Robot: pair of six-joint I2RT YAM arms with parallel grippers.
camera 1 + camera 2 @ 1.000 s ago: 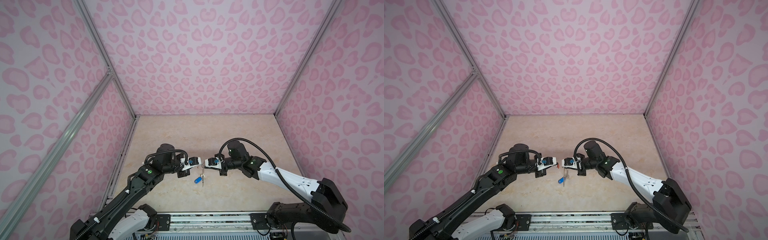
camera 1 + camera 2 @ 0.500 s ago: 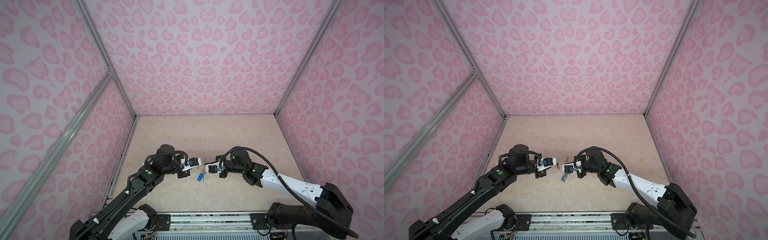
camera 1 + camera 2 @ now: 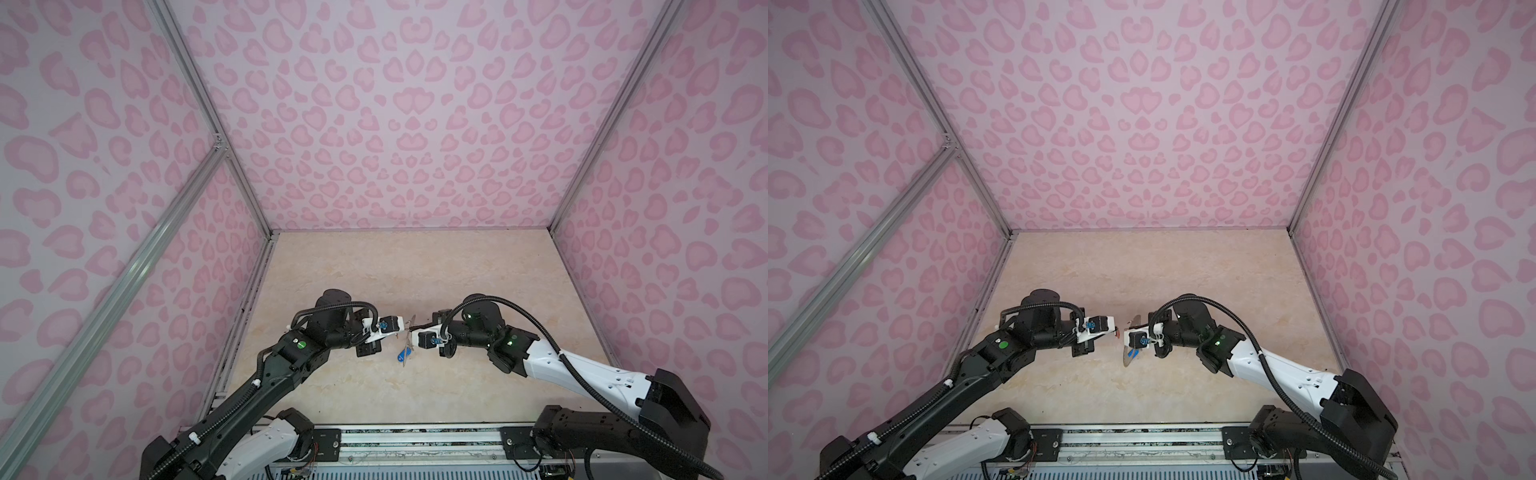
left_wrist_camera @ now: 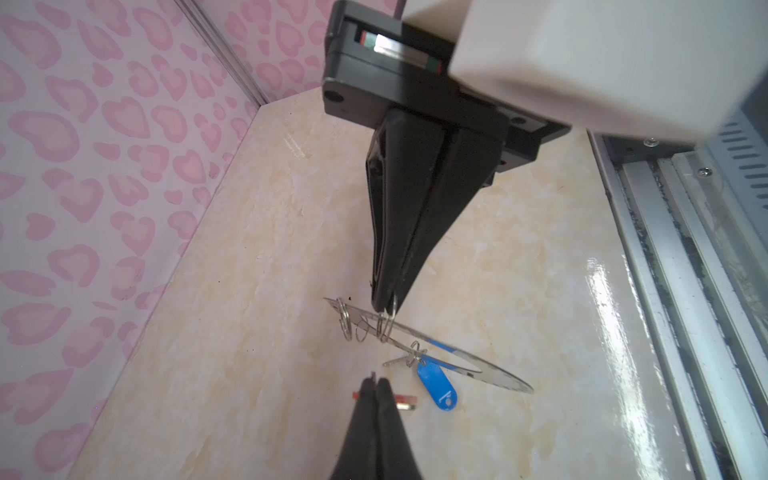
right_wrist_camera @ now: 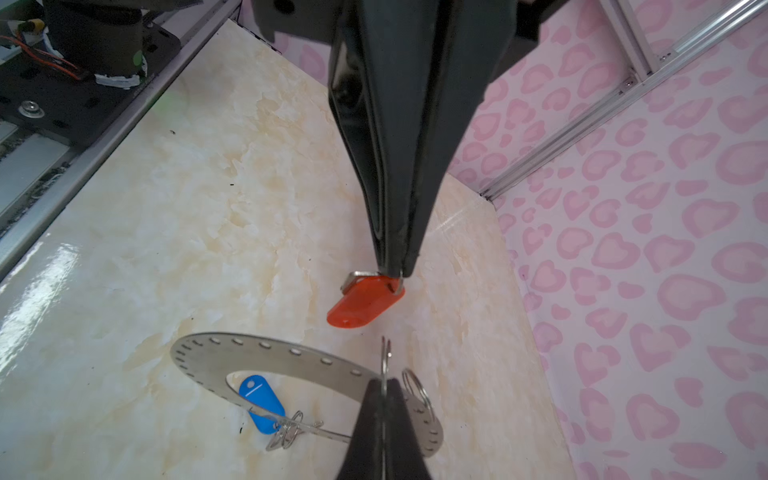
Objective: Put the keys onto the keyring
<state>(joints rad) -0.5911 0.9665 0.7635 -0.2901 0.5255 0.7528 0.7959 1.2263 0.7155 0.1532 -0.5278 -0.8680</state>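
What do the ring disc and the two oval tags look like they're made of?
Keyring: thin sheet metal, probably steel; dull brushed grey, punched holes, bright glint along its edge. Blue tag and red-orange tag: likely moulded plastic; saturated colour, smooth semi-gloss faces, rounded edges.

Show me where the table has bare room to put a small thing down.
Free: the wide far part of the table, up to the back wall, and the near strip before the front rail. Crowded: the middle, where the left gripper with the red-tagged key and the right gripper meet at the keyring.
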